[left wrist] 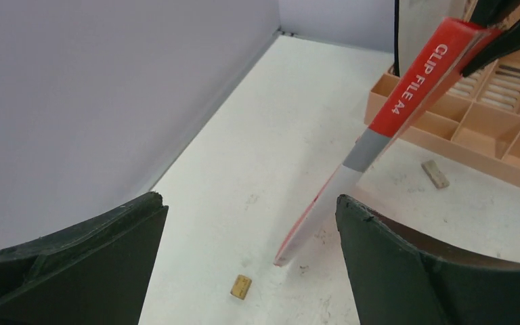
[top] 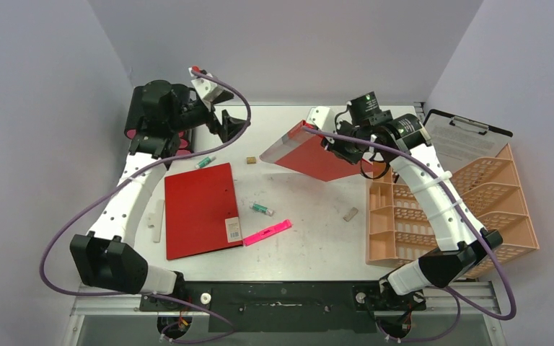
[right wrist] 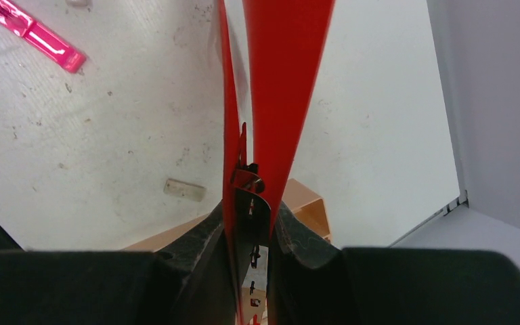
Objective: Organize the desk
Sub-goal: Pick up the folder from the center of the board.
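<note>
The white desk (top: 310,231) holds scattered items. My right gripper (top: 343,148) is shut on the edge of a red clip file (top: 310,155) and holds it tilted above the desk's back middle, its far corner low near the surface. In the right wrist view the fingers (right wrist: 213,237) pinch the file's (right wrist: 281,81) covers at the metal clip. My left gripper (top: 227,122) is open and empty at the back left, above the desk. The left wrist view looks between its jaws (left wrist: 249,200) at the file (left wrist: 413,81). A second red folder (top: 200,209) lies flat at left centre.
A tan block (top: 250,160), two green-white tubes (top: 262,209) (top: 205,161), a pink marker (top: 267,232), a grey piece (top: 350,213) and a white strip (top: 158,220) lie loose. The orange rack (top: 404,223) and a clipboard (top: 469,140) are at right, the black drawer box (top: 141,133) at back left.
</note>
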Robot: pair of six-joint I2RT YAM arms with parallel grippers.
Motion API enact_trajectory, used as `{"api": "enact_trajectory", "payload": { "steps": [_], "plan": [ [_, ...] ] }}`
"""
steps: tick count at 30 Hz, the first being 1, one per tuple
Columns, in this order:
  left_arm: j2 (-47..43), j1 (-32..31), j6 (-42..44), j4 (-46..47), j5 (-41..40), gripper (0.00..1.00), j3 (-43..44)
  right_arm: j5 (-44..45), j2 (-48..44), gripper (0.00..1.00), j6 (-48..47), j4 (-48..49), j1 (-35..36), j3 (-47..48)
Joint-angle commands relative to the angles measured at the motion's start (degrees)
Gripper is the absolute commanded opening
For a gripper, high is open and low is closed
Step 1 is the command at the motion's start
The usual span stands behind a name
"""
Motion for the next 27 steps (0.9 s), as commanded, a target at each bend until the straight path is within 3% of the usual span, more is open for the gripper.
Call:
{"api": "enact_trajectory", "payload": {
  "steps": [1, 6, 13, 16, 27],
  "plan": [
    [2.5, -0.9, 5.9, -6.4, 3.9, 0.96, 4.0, 3.0, -1.4, 0.05, -3.5, -0.3, 2.0, 3.3],
    [6.6, -5.7, 2.7, -7.6, 9.6, 0.96, 8.9, 1.2, 0.0, 0.05, -3.8, -1.3, 2.2, 4.4],
    [12.0, -14.3, 13.7, -23.0, 11.3, 0.96, 17.2, -4.1, 0.3, 0.05, -5.3, -2.7, 1.9, 4.4],
    [12.7, -15.7, 14.7, -25.4, 13.6, 0.96, 18.1, -5.4, 0.5, 0.05, -5.9, -3.3, 1.7, 4.6],
    [13.9, -21.2, 20.2, -28.4, 5.6, 0.97, 15.8, -12.1, 2.6, 0.05, -8.1, -6.8, 0.4, 9.2]
  ]
}}
